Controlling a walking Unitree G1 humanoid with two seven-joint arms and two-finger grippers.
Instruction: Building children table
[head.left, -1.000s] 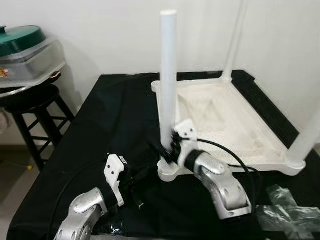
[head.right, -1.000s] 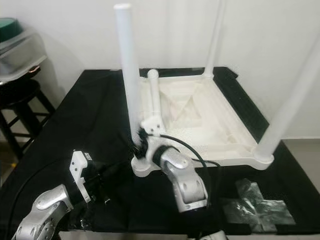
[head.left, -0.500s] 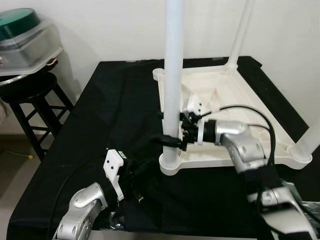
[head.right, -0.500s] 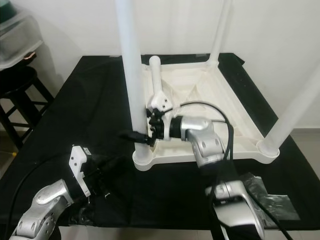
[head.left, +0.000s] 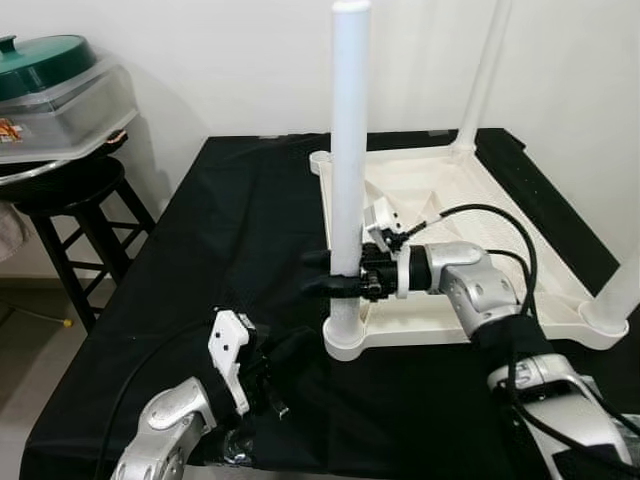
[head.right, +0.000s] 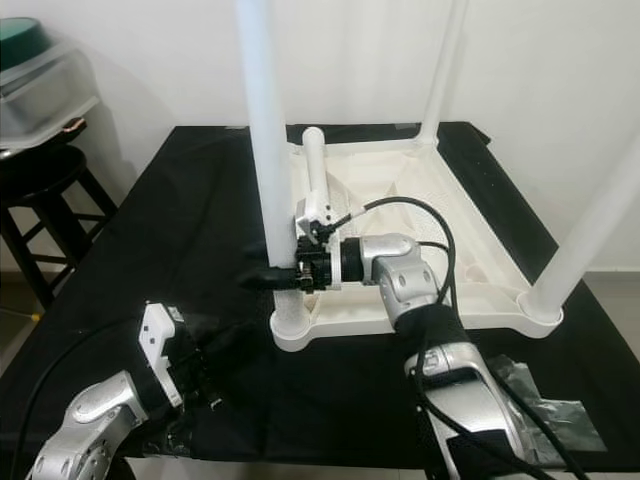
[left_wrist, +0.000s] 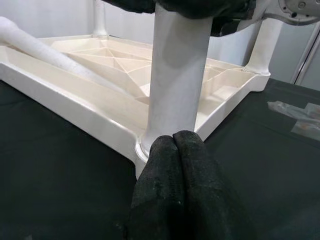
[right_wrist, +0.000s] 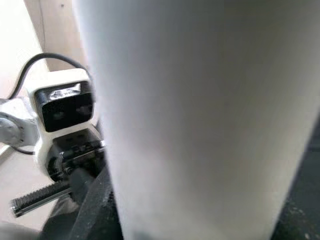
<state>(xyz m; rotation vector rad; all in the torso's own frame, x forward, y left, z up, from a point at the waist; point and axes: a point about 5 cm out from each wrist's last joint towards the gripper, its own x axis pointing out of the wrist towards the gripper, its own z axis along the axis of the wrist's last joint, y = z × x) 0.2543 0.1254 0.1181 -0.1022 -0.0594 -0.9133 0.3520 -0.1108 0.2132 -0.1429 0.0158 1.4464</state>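
A white plastic children's table (head.left: 470, 215) lies upside down on a black-covered table. Three white legs stand up from its corners. My right gripper (head.left: 330, 275) is shut on the near-left leg (head.left: 348, 150) a little above its socket; this leg (right_wrist: 200, 120) looms close in the right wrist view. A loose leg (head.right: 313, 170) lies inside the upturned top at its far left. My left gripper (head.left: 283, 372) rests low on the cloth just before that near-left corner, and its fingers (left_wrist: 175, 150) are pressed together, holding nothing, almost at the leg's base (left_wrist: 175, 90).
A black stool (head.left: 75, 195) at the left carries a clear bin with a green lid (head.left: 45, 55). Crumpled clear plastic (head.right: 560, 410) lies on the cloth at the near right. A white wall stands close behind the table.
The camera has shifted. My right arm has swung its elbow out to the right while its gripper keeps hold of the near-left leg. The left arm has hardly moved.
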